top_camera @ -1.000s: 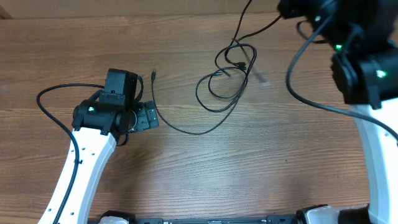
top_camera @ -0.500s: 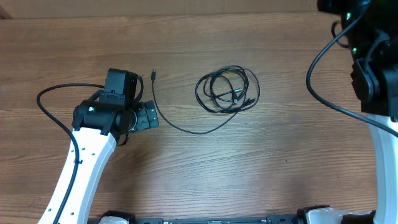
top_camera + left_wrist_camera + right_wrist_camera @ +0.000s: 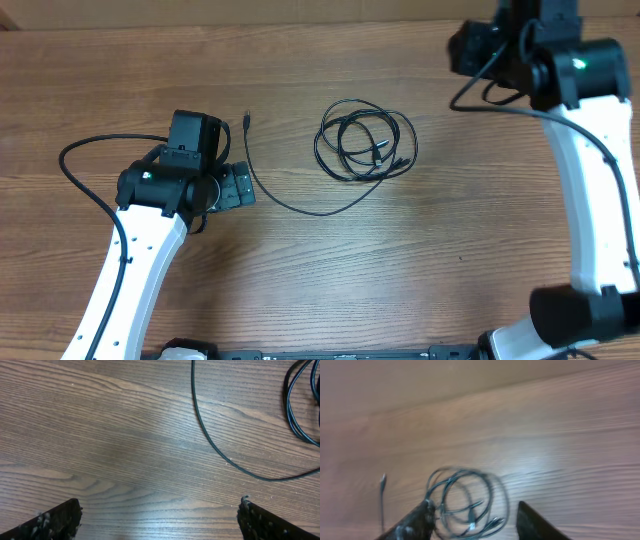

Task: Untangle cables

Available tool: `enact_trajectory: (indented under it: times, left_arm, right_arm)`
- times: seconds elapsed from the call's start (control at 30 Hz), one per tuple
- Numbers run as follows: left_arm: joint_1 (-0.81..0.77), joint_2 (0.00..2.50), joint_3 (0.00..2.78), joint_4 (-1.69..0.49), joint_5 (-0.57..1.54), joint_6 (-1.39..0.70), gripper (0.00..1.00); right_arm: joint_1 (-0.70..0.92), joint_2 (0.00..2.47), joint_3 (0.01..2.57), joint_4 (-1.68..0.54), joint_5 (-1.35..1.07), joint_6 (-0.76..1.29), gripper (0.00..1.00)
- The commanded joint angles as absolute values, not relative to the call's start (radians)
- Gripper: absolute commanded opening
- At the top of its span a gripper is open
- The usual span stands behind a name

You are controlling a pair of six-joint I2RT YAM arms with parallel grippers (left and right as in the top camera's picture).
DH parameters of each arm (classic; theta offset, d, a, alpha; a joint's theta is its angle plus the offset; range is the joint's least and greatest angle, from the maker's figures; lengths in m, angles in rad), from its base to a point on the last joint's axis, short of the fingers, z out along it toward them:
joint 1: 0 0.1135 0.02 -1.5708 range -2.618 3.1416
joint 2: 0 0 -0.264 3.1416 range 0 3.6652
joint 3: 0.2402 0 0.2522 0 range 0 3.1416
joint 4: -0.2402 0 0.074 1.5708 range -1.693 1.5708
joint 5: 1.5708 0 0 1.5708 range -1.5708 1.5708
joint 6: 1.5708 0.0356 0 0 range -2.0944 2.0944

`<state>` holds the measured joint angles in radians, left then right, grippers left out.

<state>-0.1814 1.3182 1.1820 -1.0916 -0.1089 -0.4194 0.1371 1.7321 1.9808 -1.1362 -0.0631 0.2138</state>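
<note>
Hovering left gripper point(image 3: 159, 510): jaws spread wide, gripping nothing, above bare wood.
Right gripper point(image 3: 475, 522): fingers parted with nothing between them, raised at the table's far right corner, well apart from the coil.
Cables point(image 3: 365, 140): thin black cords lying in a loose ring at mid-table.
Loose strand point(image 3: 300, 211): curves out of the ring, passing just beside the left gripper and ending in a small plug point(image 3: 247, 120).
Table point(image 3: 420, 280): brown wood grain.

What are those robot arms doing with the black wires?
The job is untangling them. A cable coil lies on the table, with a loose strand curving toward the left gripper, which sits open beside it. The right gripper hangs near the cable coil, jaws apart and empty. Neither arm holds anything.
</note>
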Motion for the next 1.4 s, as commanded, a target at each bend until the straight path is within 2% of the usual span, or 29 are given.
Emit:
enact_trajectory:
  times: [0.0, 0.07, 0.23, 0.5, 0.6, 0.87, 1.37]
  left_arm:
    - [-0.178, 1.308, 1.180, -1.091, -0.111, -0.416, 1.00]
    - [-0.178, 1.308, 1.180, -1.091, -0.111, -0.416, 1.00]
    - [-0.178, 1.308, 1.180, -1.091, -0.105, -0.416, 1.00]
    - [-0.178, 1.308, 1.180, -1.091, -0.104, -0.416, 1.00]
    - [-0.178, 1.308, 1.180, -1.092, -0.103, -0.420, 1.00]
    - [-0.178, 1.308, 1.180, -1.091, -0.103, -0.420, 1.00]
    - [-0.178, 1.308, 1.180, -1.092, -0.103, -0.427, 1.00]
  right_arm:
    - [0.146, 1.809, 1.996, -1.118, -0.305, 0.220, 0.59]
    - [0.161, 1.856, 1.996, -1.100, -0.336, 0.211, 0.65]
    - [0.208, 1.971, 1.996, -1.008, -0.328, 0.221, 0.67]
    - [0.283, 2.114, 1.996, -0.853, -0.228, 0.485, 0.73]
    - [0.315, 2.153, 1.996, -0.837, -0.149, 0.561, 0.78]
    - [0.380, 2.265, 1.996, -0.778, -0.097, 0.733, 0.78]
    - [0.420, 2.382, 1.996, -0.699, -0.035, 0.903, 0.77]
